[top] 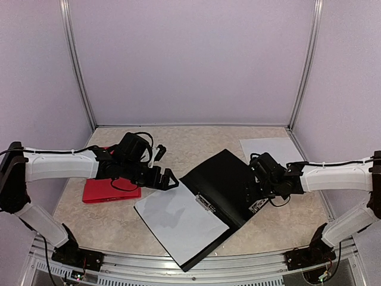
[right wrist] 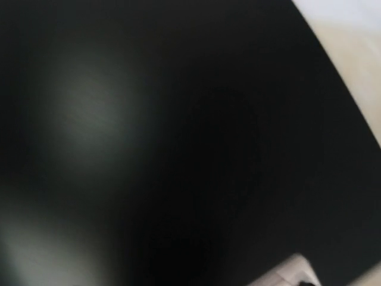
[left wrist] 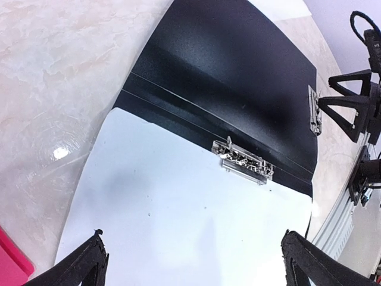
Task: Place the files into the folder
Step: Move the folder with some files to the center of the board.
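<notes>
The black folder (top: pixel 220 173) lies spread open in the middle of the marbled table (top: pixel 196 138). One white sheet (top: pixel 178 220) already rests on the flap toward 7 o'clock, its upper edge meeting the metal spring clip (left wrist: pixel 244 161) near the spine; whether it sits under the clip I cannot tell. A second sheet (top: pixel 271 149) lies loose on the table at about 2 o'clock from the folder, close to the cover's far corner. A red folder (top: pixel 110 190) sits at 9 o'clock, partly beneath the left arm. The left claw (top: pixel 168 179) hangs over the filed sheet's 11 o'clock corner with its fingers (left wrist: pixel 89 265) spread wide and nothing between them. The right claw (top: pixel 259 190) is low over the black cover at 3 o'clock. Its wrist view is a dark blur with no fingers visible, so I cannot tell how far it is open or whether it holds anything. The paper will probably handle as light, limp and slippery. Lying flat, it offers no edge to pinch, so the likely hold is a corner or short edge, once it has been slid until it overhangs or curls. A gentle pinch should avoid creasing it, and on the smooth cover it could skate past the clip.
</notes>
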Controlling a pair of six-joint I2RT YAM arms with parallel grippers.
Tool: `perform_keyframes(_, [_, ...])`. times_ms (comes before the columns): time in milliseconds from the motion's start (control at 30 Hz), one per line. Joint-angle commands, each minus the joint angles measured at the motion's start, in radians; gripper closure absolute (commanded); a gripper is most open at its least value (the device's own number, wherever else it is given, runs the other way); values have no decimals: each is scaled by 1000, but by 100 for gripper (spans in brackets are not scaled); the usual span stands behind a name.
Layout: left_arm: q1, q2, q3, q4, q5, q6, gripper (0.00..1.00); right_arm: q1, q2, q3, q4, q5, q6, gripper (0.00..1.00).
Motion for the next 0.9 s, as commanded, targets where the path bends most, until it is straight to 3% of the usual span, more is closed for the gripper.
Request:
perform_keyframes(0, [-34, 4, 41, -54, 52, 3, 2, -66, -72, -64, -100, -30, 65, 27])
perform_keyframes(267, [-278, 65, 98, -29, 53, 226, 2, -250, -168, -152, -76, -227, -41, 29])
perform_keyframes(433, [-378, 145, 208, -116, 18, 323, 1, -355, -166, -192, -23, -398, -115, 32])
perform_keyframes(700, [-477, 304, 351, -221, -44, 359, 1, -449, -80, -205, 55, -481, -177, 48])
perform_keyframes(867, [-519, 391, 417, -248, -86, 377, 1, -455, -56, -197, 82, -469, -192, 52])
